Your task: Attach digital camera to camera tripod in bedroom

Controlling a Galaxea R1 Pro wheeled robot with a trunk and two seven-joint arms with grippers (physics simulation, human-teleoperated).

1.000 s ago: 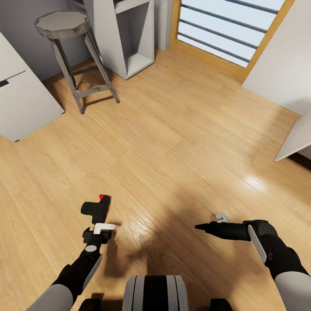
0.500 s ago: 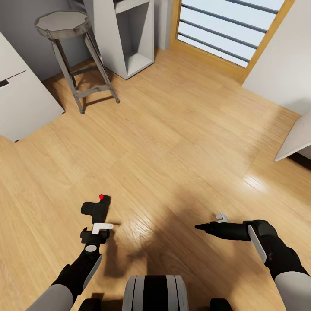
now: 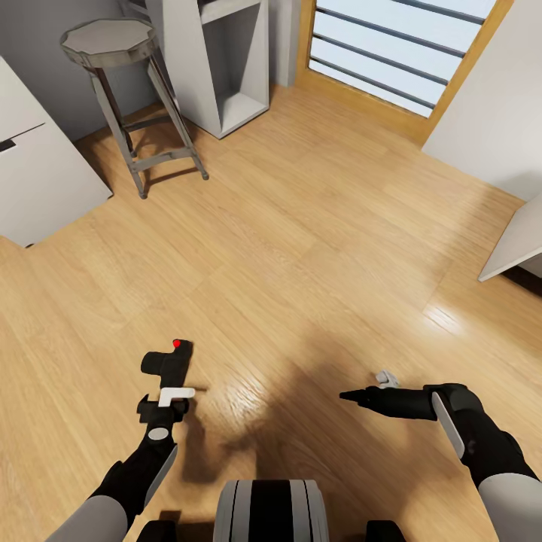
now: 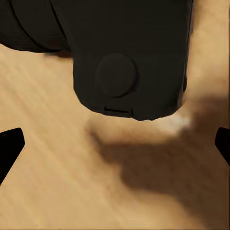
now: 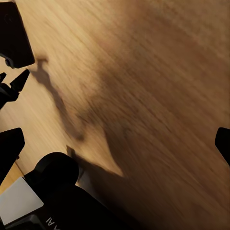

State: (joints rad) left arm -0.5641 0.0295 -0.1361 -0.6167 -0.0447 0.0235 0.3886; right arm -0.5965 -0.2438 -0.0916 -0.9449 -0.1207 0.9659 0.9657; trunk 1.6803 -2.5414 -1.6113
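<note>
Quick note from the floor job. The digital camera (image 3: 168,363) looked to be lying on the light wood floor (image 3: 301,248), right in front of my left gripper (image 3: 170,399), red button (image 3: 177,344) on the far end from me. My left jaws were spread wide with nothing in them, and my right gripper (image 3: 348,394) was wide too, hovering empty well off to the other side.

My guess on handling: it's a small, hard, chunky body, so probably light and stiff with no give. The plastic looks smooth, so it could skate or twist if I pinched a corner. I'd close on the two flat sides of the main block and stay off the barrel-shaped bit and the button.

The views didn't overlap much. The head view gave me the layout — camera, both arms, a grey stool (image 3: 113,45) by the shelving — but I couldn't judge the jaw gap from there. The left wrist view settled that: both fingertips (image 4: 10,143) sat out at the edges, and the camera's underside with its round stud (image 4: 115,74) was just ahead of them, not touching. The right wrist view showed mostly shadowed boards, plus what was likely the camera's corner.
</note>
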